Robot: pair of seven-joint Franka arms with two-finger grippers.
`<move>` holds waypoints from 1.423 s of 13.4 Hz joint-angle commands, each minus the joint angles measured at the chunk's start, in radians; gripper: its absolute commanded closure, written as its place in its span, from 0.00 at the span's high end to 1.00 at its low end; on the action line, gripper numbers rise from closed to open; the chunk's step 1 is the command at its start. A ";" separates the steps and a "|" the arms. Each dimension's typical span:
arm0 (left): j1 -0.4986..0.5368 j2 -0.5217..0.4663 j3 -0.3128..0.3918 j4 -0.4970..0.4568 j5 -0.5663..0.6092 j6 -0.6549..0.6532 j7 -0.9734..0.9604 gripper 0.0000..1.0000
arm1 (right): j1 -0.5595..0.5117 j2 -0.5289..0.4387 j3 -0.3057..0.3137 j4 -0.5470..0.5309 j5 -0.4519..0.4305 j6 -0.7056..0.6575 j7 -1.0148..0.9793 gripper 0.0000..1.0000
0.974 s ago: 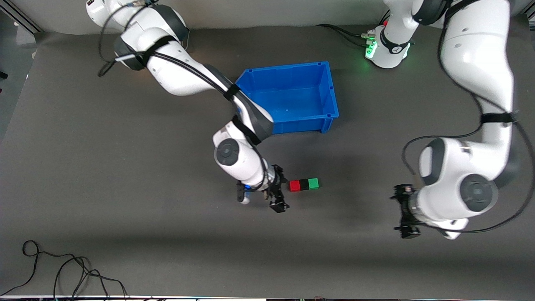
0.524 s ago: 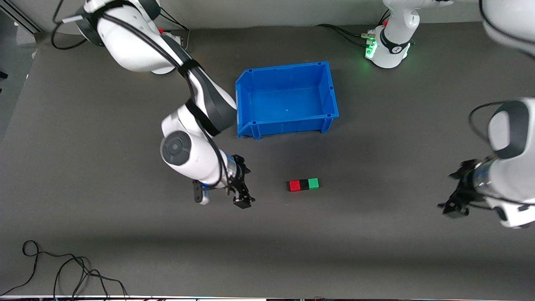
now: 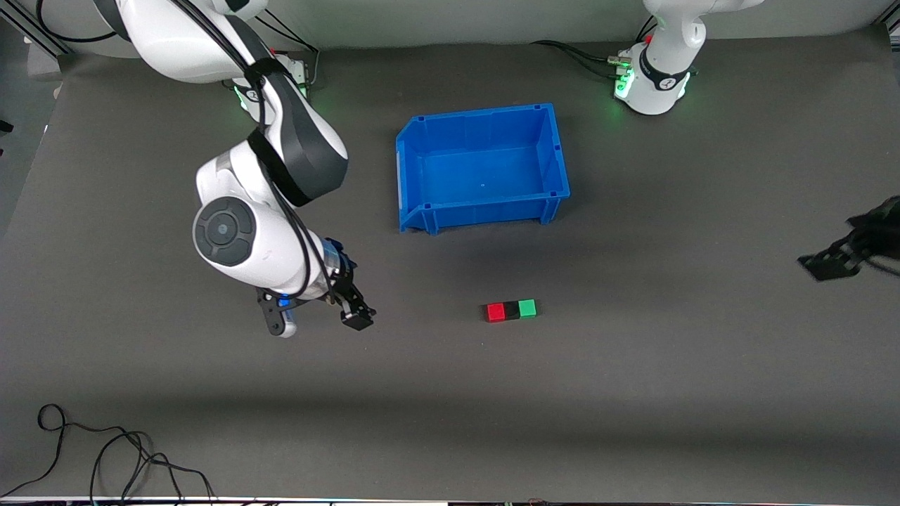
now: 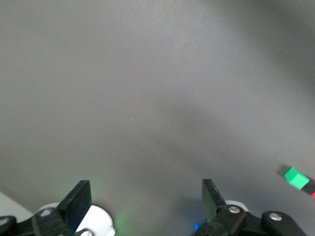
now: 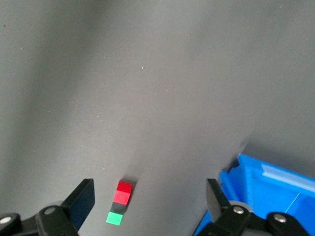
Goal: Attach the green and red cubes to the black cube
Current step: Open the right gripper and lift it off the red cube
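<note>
The red cube [image 3: 496, 312], black cube [image 3: 512, 310] and green cube [image 3: 527, 308] lie touching in one row on the grey mat, black in the middle, nearer to the front camera than the blue bin. My right gripper [image 3: 354, 313] is open and empty over the mat, toward the right arm's end from the row. Its wrist view shows the red cube [image 5: 123, 191], black cube [image 5: 118, 208] and green cube [image 5: 114, 218] between its fingers' lines, far off. My left gripper [image 3: 835, 264] is open and empty over the mat at the left arm's end. Its wrist view catches the green cube [image 4: 297, 178].
The blue bin [image 3: 485, 211] stands empty mid-table, farther from the front camera than the cubes; its corner shows in the right wrist view [image 5: 266, 196]. Loose black cables [image 3: 105, 457] lie at the front edge toward the right arm's end.
Both arms have drawn away from the cube row, the right gripper toward its own end, the left one toward its end and nearly out of the front view. The cubes have not moved.
</note>
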 commanded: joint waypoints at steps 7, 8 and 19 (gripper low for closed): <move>-0.026 -0.020 -0.113 0.032 -0.015 0.007 0.170 1.00 | -0.014 -0.362 -0.121 -0.347 -0.105 -0.003 -0.649 1.00; -0.023 -0.024 -0.110 0.030 -0.014 0.007 0.247 1.00 | -0.029 -0.409 -0.121 -0.393 -0.113 0.001 -0.675 1.00; -0.103 -0.161 0.046 -0.150 -0.028 0.137 0.623 1.00 | -0.433 -0.595 0.125 -0.457 -0.171 -0.117 -1.180 1.00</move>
